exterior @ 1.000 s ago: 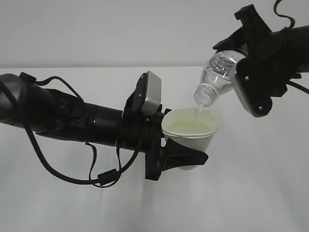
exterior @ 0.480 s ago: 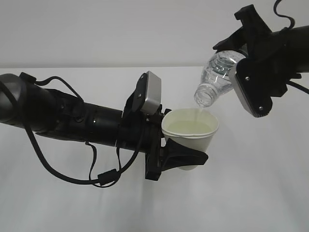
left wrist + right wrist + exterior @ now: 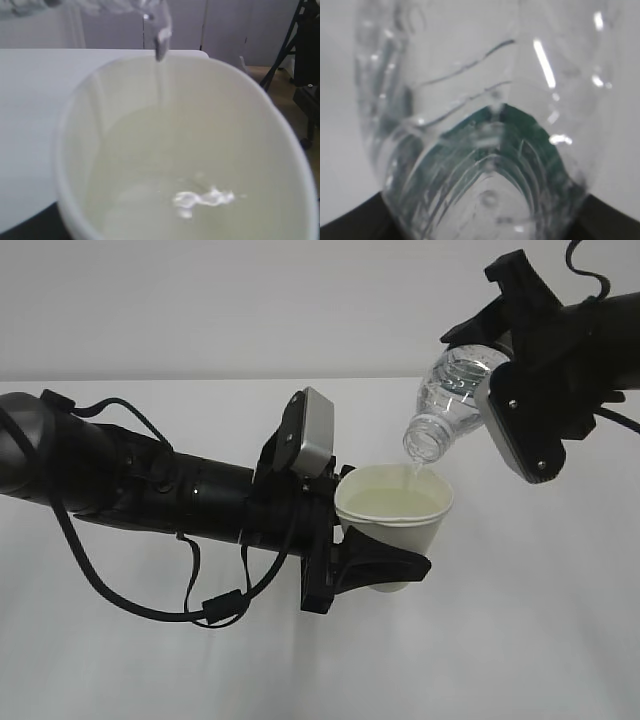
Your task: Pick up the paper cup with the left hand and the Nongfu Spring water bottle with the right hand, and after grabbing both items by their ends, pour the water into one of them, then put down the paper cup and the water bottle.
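My left gripper (image 3: 385, 565) is shut on the white paper cup (image 3: 395, 515) and holds it upright above the table. Water lies in the cup (image 3: 165, 165), which fills the left wrist view and hides the fingers there. My right gripper (image 3: 520, 390) is shut on the clear Nongfu Spring water bottle (image 3: 450, 400), tilted mouth-down to the left, its mouth just over the cup's far rim. A thin stream of water (image 3: 160, 75) falls from the bottle's mouth into the cup. The bottle (image 3: 480, 150), with its green label, fills the right wrist view.
The white table (image 3: 520, 640) lies under both arms, with a pale wall behind. Black cables (image 3: 150, 600) loop below the left arm. A dark stand (image 3: 300, 60) and floor show past the table's far edge in the left wrist view.
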Controlling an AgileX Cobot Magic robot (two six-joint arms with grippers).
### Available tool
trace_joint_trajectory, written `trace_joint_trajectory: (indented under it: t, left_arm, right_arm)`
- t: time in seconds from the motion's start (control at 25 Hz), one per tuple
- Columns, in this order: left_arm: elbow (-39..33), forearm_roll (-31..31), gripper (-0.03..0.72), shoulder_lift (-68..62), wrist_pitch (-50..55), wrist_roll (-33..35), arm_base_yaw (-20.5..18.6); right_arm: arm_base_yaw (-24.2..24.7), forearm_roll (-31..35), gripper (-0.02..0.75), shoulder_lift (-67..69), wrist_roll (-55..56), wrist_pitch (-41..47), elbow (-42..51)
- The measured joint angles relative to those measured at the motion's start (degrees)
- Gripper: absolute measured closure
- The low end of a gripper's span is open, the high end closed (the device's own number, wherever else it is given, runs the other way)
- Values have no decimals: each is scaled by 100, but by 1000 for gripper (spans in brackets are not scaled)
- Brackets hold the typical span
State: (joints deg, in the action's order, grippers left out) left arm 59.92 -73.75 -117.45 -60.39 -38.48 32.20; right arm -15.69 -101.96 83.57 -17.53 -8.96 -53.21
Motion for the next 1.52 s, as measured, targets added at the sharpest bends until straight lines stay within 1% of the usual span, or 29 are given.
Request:
trace_joint_trajectory:
  t: [0.32,0.52,0.76,0.96,1.24,1.52]
  left_arm:
    - [0,0,276,0,0,0,0]
    - [0,0,276,0,0,0,0]
    - [0,0,276,0,0,0,0]
    - [0,0,276,0,0,0,0]
    - [0,47,276,0,0,0,0]
    - [0,106,276,0,0,0,0]
  right_arm:
    - [0,0,291,0,117,-43,0]
    - [0,-11,291,0,400,-245,0]
    - [0,-22,291,0,796,-291,0]
    - [0,-22,291,0,1295,-303,0]
    - [0,-22,291,0,2650,-315,0]
    - [0,-22,291,0,3422,-315,0]
